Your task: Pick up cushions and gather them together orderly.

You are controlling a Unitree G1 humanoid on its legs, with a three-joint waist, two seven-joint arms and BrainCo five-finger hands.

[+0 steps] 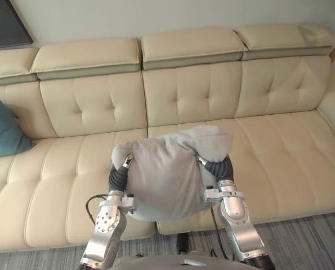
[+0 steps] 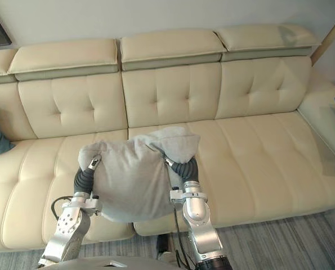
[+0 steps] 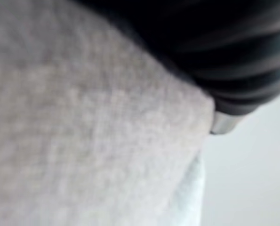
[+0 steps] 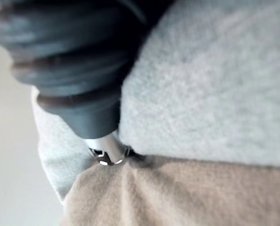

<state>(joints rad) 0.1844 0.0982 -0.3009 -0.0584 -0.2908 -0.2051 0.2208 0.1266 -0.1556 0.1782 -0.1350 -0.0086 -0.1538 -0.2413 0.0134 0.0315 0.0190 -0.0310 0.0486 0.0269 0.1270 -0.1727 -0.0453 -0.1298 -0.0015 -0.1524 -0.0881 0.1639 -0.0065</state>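
Cream button-tufted sofa [image 1: 268,157], grey cushion [image 1: 164,180], teal cushion [image 1: 1,129], grey streaked carpet [image 1: 308,242]

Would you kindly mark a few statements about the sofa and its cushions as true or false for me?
1. The grey cushion is between the left hand and the right hand, one at each side. True.
2. The teal cushion lies at the right end of the sofa. False: it leans at the left end.
3. The sofa is dark brown. False: it is cream.
4. The teal cushion and the grey cushion are apart. True.
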